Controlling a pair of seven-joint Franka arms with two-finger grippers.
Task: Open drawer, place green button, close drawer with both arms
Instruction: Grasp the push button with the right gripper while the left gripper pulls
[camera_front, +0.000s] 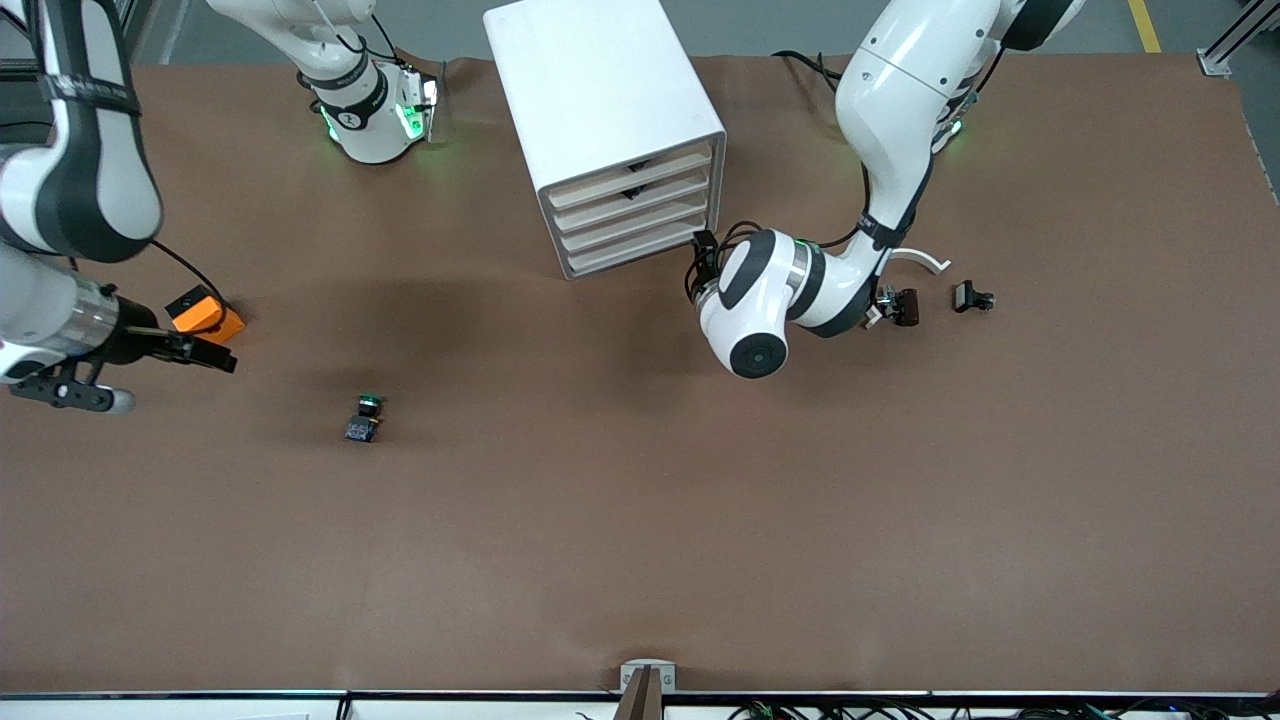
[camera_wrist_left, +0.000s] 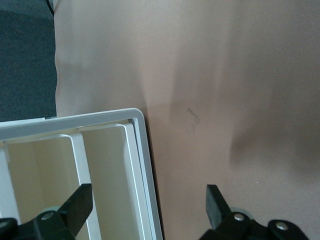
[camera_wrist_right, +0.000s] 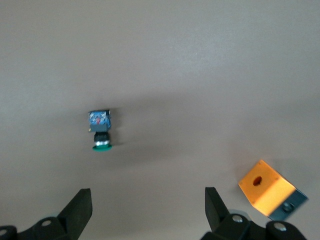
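The white cabinet (camera_front: 600, 90) stands at the table's back middle, and its bottom drawer (camera_front: 628, 253) looks shut. My left gripper (camera_front: 703, 250) is open, level with that drawer at the cabinet's corner toward the left arm's end. In the left wrist view the drawer front (camera_wrist_left: 106, 175) and cabinet rim (camera_wrist_left: 142, 150) lie between the open fingers (camera_wrist_left: 76, 205). The green-capped button (camera_front: 365, 416) lies on the table nearer the front camera. My right gripper (camera_front: 215, 355) is open and empty beside the orange block (camera_front: 205, 315). The right wrist view shows the button (camera_wrist_right: 100, 131) ahead of the gripper (camera_wrist_right: 147, 207).
The orange block with a hole (camera_wrist_right: 267, 190) sits by the right gripper. Small black and brown parts (camera_front: 903, 305) (camera_front: 972, 297) and a white arc (camera_front: 925, 260) lie toward the left arm's end. The brown table mat (camera_front: 640, 520) is bare toward the front camera.
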